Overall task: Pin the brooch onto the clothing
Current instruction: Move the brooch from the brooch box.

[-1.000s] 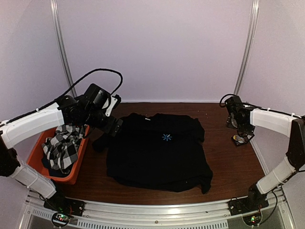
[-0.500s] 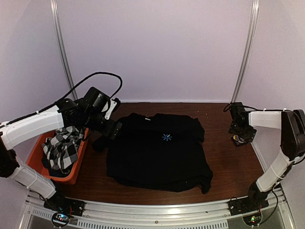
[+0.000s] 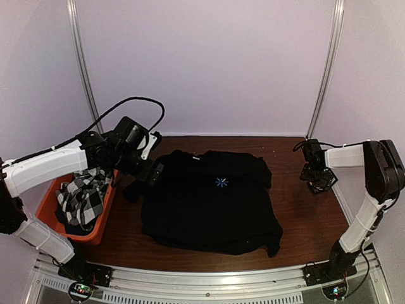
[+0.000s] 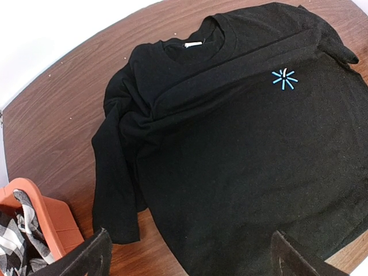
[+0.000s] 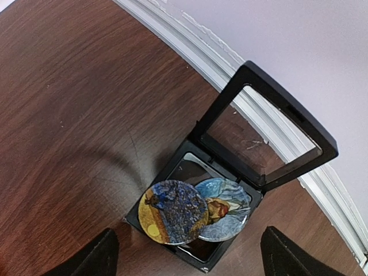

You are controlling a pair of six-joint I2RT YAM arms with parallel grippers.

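The T-shirt [image 3: 212, 202] lies spread face up in the middle of the counter [image 3: 304, 218], collar toward the far wall. Its small light-blue starburst [image 3: 221, 182] shows on the chest. In the left wrist view the shirt [image 4: 241, 149] fills most of the frame, with one sleeve bunched and folded beside the body.

The left fingers [image 3: 154, 172] hang above the shirt's left sleeve, spread wide with nothing between them. An orange bin [image 3: 98, 221] at the counter's left edge holds a checked cloth [image 3: 79, 196].

The right fingers [image 3: 318, 180] are low over the far right corner of the counter, well apart from the shirt. They [image 5: 86, 259] stand wide apart on either side of a small black box [image 5: 183, 165] and grip nothing. The box's framed lid [image 5: 227, 109] is tilted up. Inside, a blue-and-yellow brooch [image 5: 173, 211] overlaps a paler brooch [image 5: 230, 207]. Both are round, and neither is touched by the fingers.
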